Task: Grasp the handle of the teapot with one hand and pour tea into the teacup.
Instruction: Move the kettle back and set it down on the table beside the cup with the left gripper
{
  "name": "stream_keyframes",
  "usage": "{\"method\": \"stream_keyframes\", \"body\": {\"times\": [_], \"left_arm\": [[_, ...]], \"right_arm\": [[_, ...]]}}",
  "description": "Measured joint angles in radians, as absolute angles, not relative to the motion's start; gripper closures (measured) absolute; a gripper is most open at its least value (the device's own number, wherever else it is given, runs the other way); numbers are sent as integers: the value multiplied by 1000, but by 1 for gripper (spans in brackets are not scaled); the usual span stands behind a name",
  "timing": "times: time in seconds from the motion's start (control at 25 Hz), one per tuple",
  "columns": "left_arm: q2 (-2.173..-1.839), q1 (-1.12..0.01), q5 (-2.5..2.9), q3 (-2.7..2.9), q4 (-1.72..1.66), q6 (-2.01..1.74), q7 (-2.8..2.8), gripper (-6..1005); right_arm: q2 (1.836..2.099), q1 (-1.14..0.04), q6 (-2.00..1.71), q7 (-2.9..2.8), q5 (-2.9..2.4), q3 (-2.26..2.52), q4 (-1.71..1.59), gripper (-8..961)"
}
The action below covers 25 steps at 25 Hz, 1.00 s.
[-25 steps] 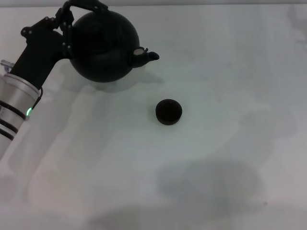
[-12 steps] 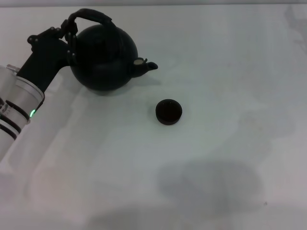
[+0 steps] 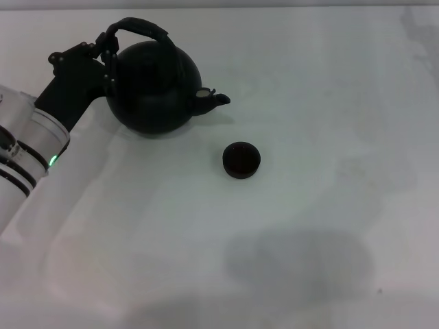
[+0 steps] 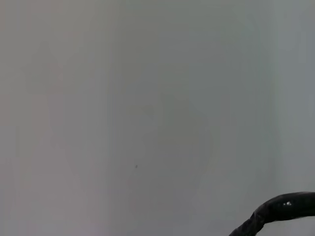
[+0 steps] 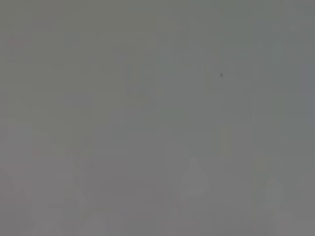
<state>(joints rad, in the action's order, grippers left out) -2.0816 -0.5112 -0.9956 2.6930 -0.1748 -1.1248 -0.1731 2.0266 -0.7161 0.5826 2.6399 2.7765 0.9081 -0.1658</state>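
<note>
The round matte-black teapot [image 3: 154, 89] is at the far left of the white table, its short spout [image 3: 218, 100] pointing right. My left gripper [image 3: 108, 49] is shut on the left end of the arched black handle [image 3: 143, 27]. I cannot tell whether the pot rests on the table or hangs just above it. The small black teacup [image 3: 241, 160] stands to the right of the pot and nearer me, apart from it. A curved stretch of the handle shows in the left wrist view [image 4: 278, 210]. My right gripper is out of view.
The white table [image 3: 329, 103] stretches right and toward me, with a soft dark shadow [image 3: 302, 264] on it near the front. The right wrist view shows only a plain grey surface.
The teapot, held by my left gripper, has been lowered a little, sitting more upright. The teacup has not moved.
</note>
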Motion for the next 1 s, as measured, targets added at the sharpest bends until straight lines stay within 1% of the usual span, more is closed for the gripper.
{"method": "stream_keyframes", "body": {"times": [1.0], "left_arm": [[-2083,-526,-994,2709,-186,-1073,-176,911]], "right_arm": [[2028,-730,581,2640,2778,908,-158,109]]}}
